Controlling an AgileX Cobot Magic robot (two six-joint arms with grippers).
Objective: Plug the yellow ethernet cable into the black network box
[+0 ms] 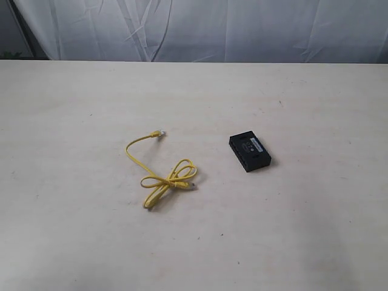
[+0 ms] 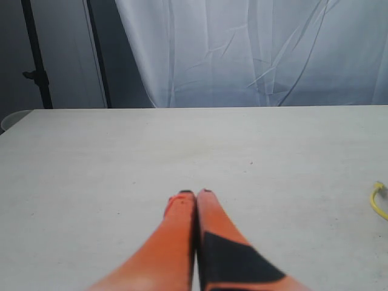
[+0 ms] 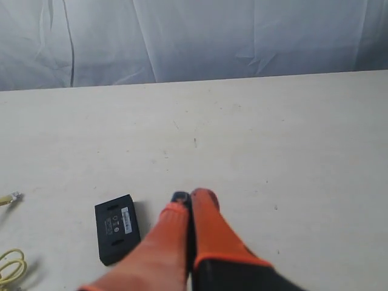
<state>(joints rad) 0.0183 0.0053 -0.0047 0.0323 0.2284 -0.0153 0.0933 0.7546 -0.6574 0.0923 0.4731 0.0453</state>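
A pale cream desk [image 1: 315, 242] with faint wood grain fills most of the exterior view, its far edge running straight across near the top. Behind it hangs a white sheet [image 1: 254, 27], creased, with soft bluish shadows in its folds. At the upper left corner of that view the sheet ends at a dark strip [image 1: 17, 27]. In the left wrist view a thin black pole [image 2: 35, 60] stands upright before a grey wall [image 2: 66, 54], beside the sheet's edge. The light is even and diffuse, leaving only weak shadows on the desk
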